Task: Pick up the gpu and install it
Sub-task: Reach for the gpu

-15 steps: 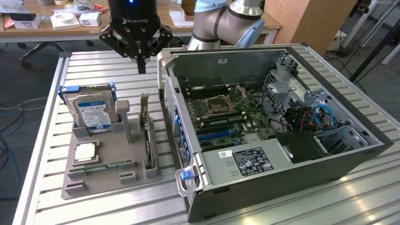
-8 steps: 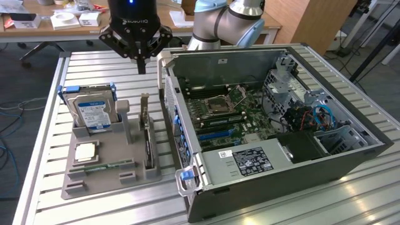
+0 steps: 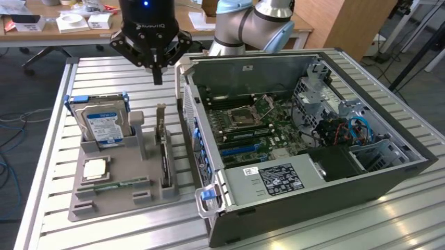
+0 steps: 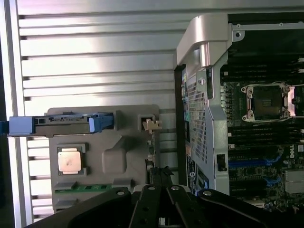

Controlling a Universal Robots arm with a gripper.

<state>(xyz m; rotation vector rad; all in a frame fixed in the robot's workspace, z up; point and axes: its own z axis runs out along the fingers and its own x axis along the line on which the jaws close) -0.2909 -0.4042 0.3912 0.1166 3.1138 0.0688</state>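
Grey holder (image 3: pixel 118 179) is standing gpu (image 3: pixel 164 159) edge-up for grasping | I am hovering gripper (image 3: pixel 157 79) above | fingers (image 3: pixel 157 72) pinched together, empty

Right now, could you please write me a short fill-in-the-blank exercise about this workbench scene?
1. The gripper hovers above the table with its fingers ____.
2. The gripper holds ____, while the gpu stands on its edge in the gray tray.
3. In the exterior view, the hard drive stands on the gpu's ____ side, and the open computer case lies on the other.

Missing words: shut; nothing; left.
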